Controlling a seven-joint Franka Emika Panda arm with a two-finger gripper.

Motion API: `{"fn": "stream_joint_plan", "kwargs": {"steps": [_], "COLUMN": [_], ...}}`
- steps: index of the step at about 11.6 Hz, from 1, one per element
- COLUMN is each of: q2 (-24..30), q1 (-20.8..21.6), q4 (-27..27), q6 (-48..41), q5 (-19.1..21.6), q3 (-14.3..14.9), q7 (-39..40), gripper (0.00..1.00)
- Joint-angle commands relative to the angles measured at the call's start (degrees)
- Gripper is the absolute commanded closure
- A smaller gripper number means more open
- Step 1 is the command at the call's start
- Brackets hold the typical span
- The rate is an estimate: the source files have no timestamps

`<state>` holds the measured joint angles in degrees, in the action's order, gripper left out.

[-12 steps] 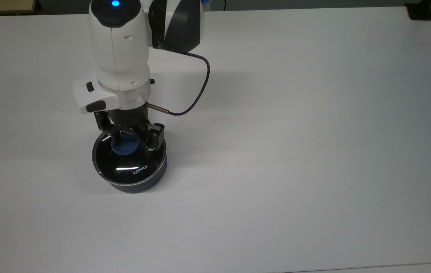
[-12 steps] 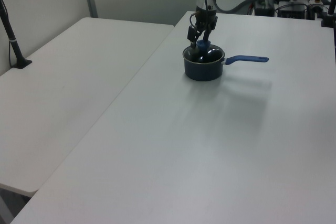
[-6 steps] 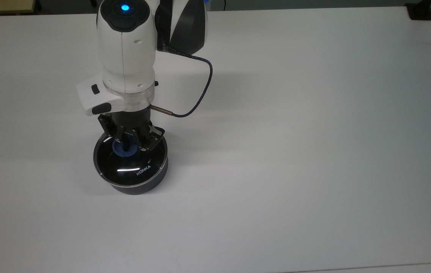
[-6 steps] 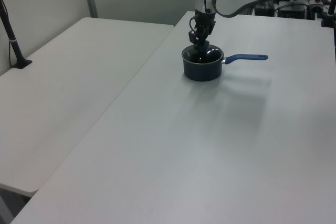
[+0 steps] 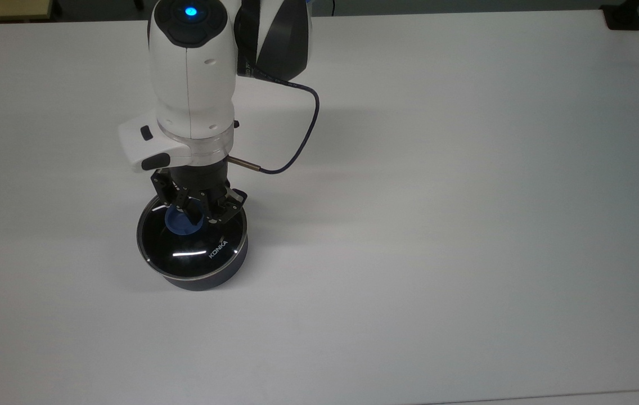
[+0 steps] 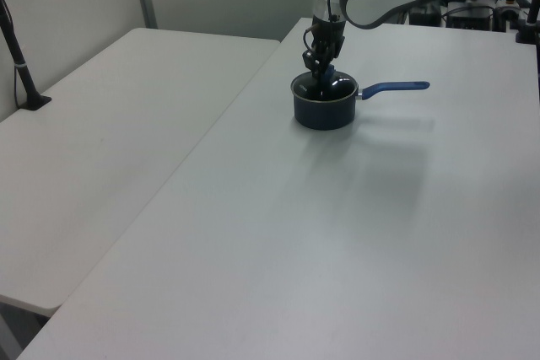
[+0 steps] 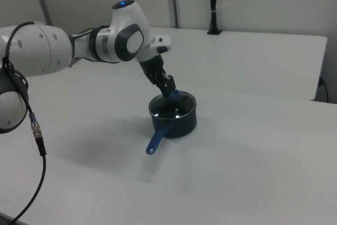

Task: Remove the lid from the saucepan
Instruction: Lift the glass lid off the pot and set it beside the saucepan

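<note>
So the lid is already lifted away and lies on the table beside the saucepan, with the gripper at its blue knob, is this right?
Not quite. The lid sits on the saucepan, as the top view shows. The gripper is indeed at its blue knob.

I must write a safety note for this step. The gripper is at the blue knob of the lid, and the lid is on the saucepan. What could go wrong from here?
1. The gripper appears to hold the knob toward one edge, so the glass lid could tilt or slip out when raised.
2. The saucepan stands free on the table; if the lid sticks, the pan may lift or slide with it.
3. Its long handle could swing if the pan turns.
</note>
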<state>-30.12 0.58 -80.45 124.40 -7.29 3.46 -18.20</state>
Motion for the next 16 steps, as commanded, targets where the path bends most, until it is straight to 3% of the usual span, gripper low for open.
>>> {"fn": "stream_joint_plan", "kwargs": {"steps": [1,12,13,14,15,16], "q2": [2.95,5.86,5.60,5.42,5.42,5.42], "q1": [0.12,0.12,0.12,0.12,0.21,0.21], "q4": [-2.52,-3.58,-3.58,-3.58,-3.66,-3.75], "q6": [0.59,-2.84,-2.84,-2.84,-2.84,-2.93], "q5": [-0.44,-2.20,-2.20,-1.94,-1.93,-1.93], "q3": [0.58,0.85,0.76,0.67,0.58,0.50], "q7": [1.07,1.33,1.07,0.72,0.54,0.54], "gripper": [1.00,1.00,0.91,0.50,0.27,0.13]}}
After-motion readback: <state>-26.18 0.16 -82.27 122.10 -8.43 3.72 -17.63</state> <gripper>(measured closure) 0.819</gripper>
